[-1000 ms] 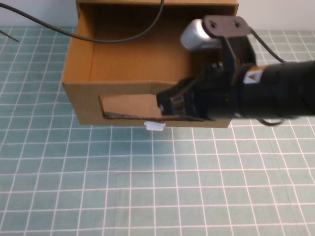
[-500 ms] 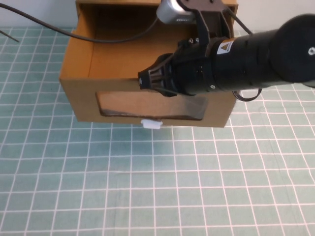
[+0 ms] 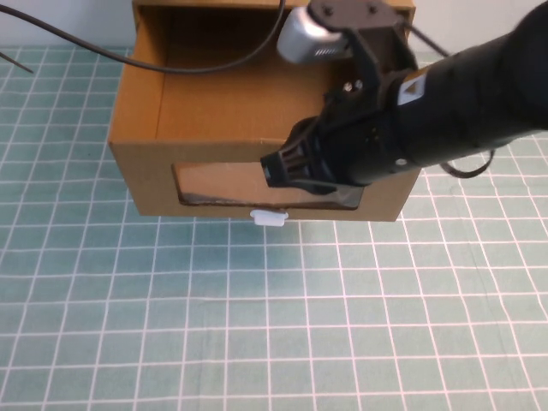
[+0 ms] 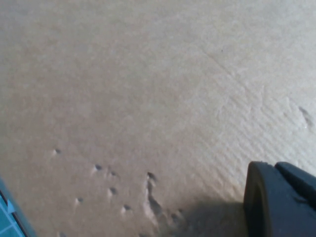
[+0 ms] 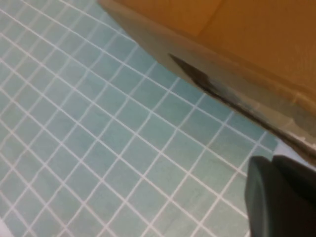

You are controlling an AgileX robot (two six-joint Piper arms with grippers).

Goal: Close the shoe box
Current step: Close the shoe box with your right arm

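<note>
The shoe box (image 3: 145,184) is a brown cardboard drawer pulled out toward me from its sleeve (image 3: 402,10). Its front panel has a clear window (image 3: 223,184) with a small white tab (image 3: 270,217) below it. My right gripper (image 3: 276,171) is shut and hangs right in front of the window's right half, with nothing in it. In the right wrist view this gripper (image 5: 281,197) sits just off the panel (image 5: 197,54), near the tab (image 5: 291,150). My left gripper (image 4: 281,202), shut and empty, is close against plain cardboard (image 4: 148,98); the high view does not show it.
A green gridded mat (image 3: 257,325) covers the table in front of the box. Black cables (image 3: 214,67) trail across the drawer's inside from the left. The right arm (image 3: 462,111) lies across the drawer's right side.
Half a second ago the right gripper was up at the front panel's top rim. It has dropped back down and to the right, in front of the window. The drawer has barely moved.
</note>
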